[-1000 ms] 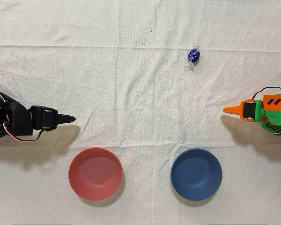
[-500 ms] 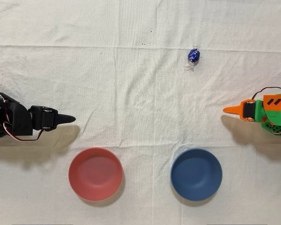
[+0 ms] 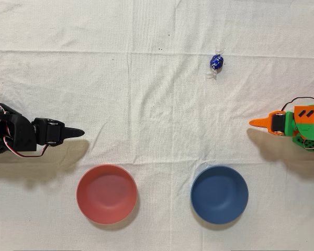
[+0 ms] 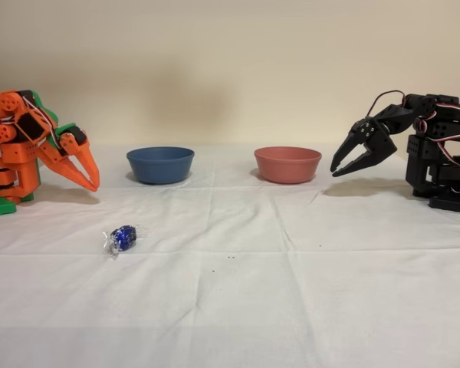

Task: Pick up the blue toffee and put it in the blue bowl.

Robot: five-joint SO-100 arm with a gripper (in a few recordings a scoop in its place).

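Orange arm parked, gripper (image 4: 92, 182) tips together, empty.
Blue toffee (image 3: 216, 62) lies on cloth, well apart from gripper & blue bowl (image 3: 219, 194); 2 bowls side by side.

White cloth (image 3: 157, 104) bears blue toffee (image 3: 216, 61); blue bowl (image 3: 219, 194); pink-red bowl (image 3: 106, 193).

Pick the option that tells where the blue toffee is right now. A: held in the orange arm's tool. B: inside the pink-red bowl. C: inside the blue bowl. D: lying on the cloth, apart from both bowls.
D: the blue toffee lies alone on the white cloth, well away from the blue bowl and the pink-red bowl, and the tool is clear of it.
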